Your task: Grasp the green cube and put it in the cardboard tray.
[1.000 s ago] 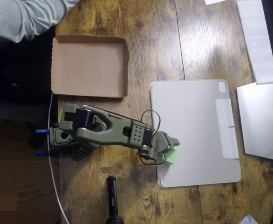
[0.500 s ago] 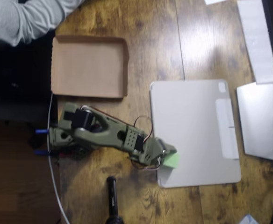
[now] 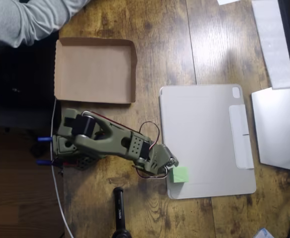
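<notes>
No brand, label or writing legible on any item.

Green cube (image 3: pixel 179 174): on the lower left corner of the grey tablet cover (image 3: pixel 207 141), at its left edge.

Hand (image 3: pixel 169 163): touching or just beside the cube's left face; whether spread or clamped cannot be told from above.

Cardboard tray (image 3: pixel 95 70): on the wooden worktop (image 3: pixel 160 39), up and left, well apart from the cube; bare bottom.

Olive arm (image 3: pixel 108 144): lies between tray and cube.

Black cylinder (image 3: pixel 119 210): below the arm.

Grey sleeve (image 3: pixel 21 17): top left corner.

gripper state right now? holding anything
Gripper: cannot tell whether open or shut; it sits right beside the green cube, which lies on the grey tablet cover.
</notes>
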Action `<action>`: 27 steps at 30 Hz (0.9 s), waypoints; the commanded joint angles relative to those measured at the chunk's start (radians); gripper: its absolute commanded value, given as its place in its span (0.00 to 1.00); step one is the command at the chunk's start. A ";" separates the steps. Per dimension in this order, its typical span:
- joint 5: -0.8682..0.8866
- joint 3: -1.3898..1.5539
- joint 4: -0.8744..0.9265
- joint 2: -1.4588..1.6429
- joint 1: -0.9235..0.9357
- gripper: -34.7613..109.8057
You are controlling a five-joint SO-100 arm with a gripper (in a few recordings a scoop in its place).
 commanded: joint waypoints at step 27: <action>0.097 -0.839 0.698 -0.563 0.161 0.45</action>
